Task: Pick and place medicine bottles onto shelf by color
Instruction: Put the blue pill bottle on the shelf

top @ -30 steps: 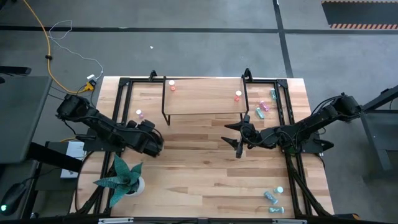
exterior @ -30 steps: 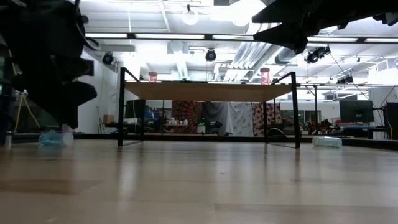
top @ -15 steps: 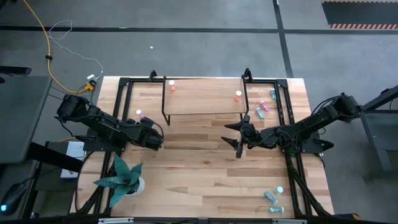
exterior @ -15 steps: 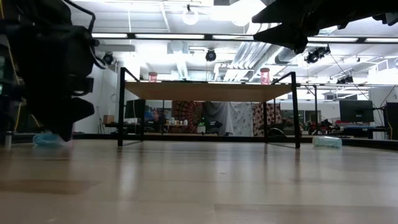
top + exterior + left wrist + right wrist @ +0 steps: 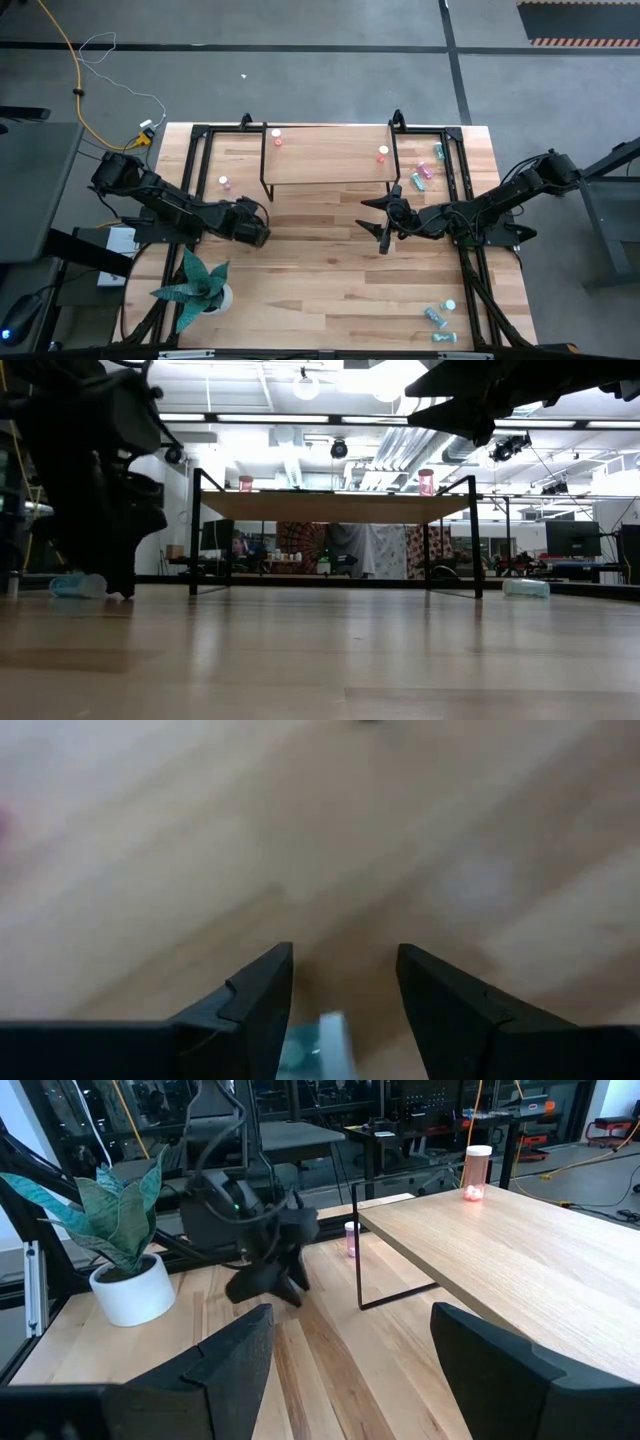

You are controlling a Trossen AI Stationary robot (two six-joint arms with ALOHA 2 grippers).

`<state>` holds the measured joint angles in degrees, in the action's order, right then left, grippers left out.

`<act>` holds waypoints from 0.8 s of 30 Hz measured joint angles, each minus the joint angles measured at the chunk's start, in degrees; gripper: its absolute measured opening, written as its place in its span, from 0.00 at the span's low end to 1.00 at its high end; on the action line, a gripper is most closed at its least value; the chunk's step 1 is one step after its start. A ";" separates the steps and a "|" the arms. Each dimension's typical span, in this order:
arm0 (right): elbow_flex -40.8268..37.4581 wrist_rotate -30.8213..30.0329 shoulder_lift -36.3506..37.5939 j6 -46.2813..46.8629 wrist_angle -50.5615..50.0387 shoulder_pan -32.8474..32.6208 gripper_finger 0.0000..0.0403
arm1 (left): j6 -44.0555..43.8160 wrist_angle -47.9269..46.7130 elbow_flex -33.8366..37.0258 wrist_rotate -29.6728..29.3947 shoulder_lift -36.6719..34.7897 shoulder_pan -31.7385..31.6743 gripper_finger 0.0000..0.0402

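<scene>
A teal bottle (image 5: 75,585) lies on its side on the table at the left. In the left wrist view this teal bottle (image 5: 318,1045) shows low in the gap between my fingers. My left gripper (image 5: 260,228) is open and tipped steeply down, its fingertips (image 5: 122,588) at the tabletop just right of the bottle. The shelf (image 5: 325,165) stands at the far middle with two red-orange bottles (image 5: 277,137) (image 5: 382,154) upright on it. A pink bottle (image 5: 224,182) stands on the table left of the shelf. My right gripper (image 5: 383,222) hangs open above the table's middle. My left gripper stands with its fingers beside and over the teal bottle; I cannot tell whether they touch it. The bottle rests on the table on its side.
More bottles lie in a group at the far right (image 5: 425,172) and another at the near right (image 5: 440,318). A white pot with a green plant (image 5: 200,285) stands near the left front. Black frame rails (image 5: 195,160) run along both sides.
My left gripper has moved toward the table's right and down. It has tipped from a fairly steep slant to a steeper one, so its fingertips now stand at the tabletop beside the teal bottle. The gap between its fingers is unchanged.
</scene>
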<state>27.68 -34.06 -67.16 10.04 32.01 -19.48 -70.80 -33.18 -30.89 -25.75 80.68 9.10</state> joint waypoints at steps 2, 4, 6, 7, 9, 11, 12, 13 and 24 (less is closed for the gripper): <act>0.00 0.00 0.00 0.00 0.00 0.01 0.65 | 2.25 1.75 -0.50 0.13 0.00 0.59 0.43; 0.00 0.00 0.00 0.00 0.00 0.00 0.65 | 5.12 0.93 -2.13 -0.21 0.00 0.84 0.43; 0.00 0.00 0.00 0.16 0.00 0.00 0.65 | 7.87 -1.70 -4.27 -1.63 -0.63 0.70 0.43; 0.00 0.00 0.00 0.15 0.00 0.00 0.65 | 9.28 -3.54 -5.47 -2.37 -1.11 0.67 0.43; 0.00 0.00 0.00 0.15 0.00 0.02 0.65 | 12.80 -7.10 -8.37 -3.20 -1.75 0.66 0.43; 0.00 0.00 0.00 0.14 -0.01 0.00 0.65 | 17.10 -13.49 -11.34 -2.48 -2.59 0.68 0.43; 0.00 0.00 0.00 0.06 -0.02 0.02 0.65 | 19.51 -16.34 -12.77 -1.13 -2.75 0.66 0.43; 0.00 0.00 0.00 0.02 -0.02 0.01 0.65 | 22.13 -19.25 -14.01 0.99 -2.87 0.47 0.43; 0.00 0.00 0.00 0.04 0.09 0.01 0.65 | 59.25 -28.94 -16.44 17.29 -2.42 -5.50 0.43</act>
<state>27.68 -34.06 -67.16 10.09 32.10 -19.47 -11.54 -62.11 -47.34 -8.45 78.26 3.60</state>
